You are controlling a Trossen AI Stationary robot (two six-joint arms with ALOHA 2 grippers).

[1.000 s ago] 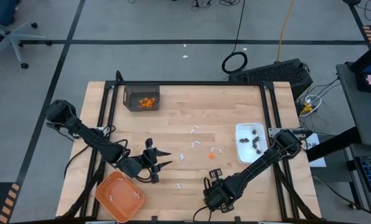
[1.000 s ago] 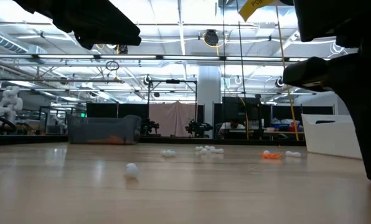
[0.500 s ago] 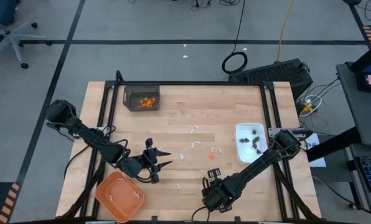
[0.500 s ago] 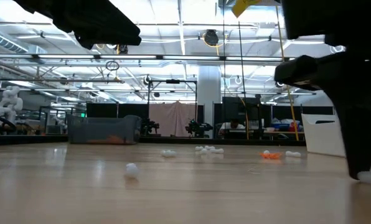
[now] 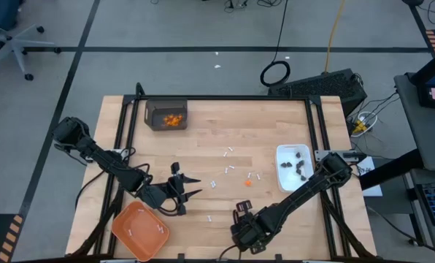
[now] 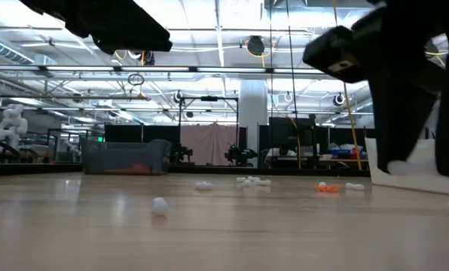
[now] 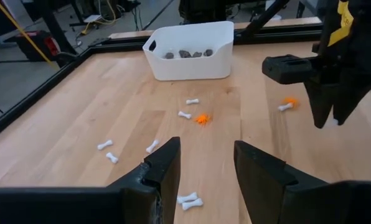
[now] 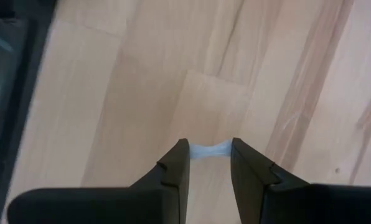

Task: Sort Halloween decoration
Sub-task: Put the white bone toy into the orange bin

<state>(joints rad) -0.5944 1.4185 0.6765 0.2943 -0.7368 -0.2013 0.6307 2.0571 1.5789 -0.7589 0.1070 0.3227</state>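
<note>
Your right gripper (image 8: 208,163) pinches a small white stick (image 8: 209,151) lengthwise by its knobbed ends, narrow waist showing between the fingers, near the front edge of the pale wooden worktop (image 5: 225,135). Your left gripper (image 7: 205,163) waits, fingers parted and empty, over more sticks beside the smooth orange tray (image 5: 139,230).

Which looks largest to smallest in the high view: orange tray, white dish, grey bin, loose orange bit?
1. Orange tray, largest.
2. White dish and grey bin: the dish seems slightly bigger, but it is close, so I would not rank them firmly.
3. Loose orange bit, smallest by far.
</note>
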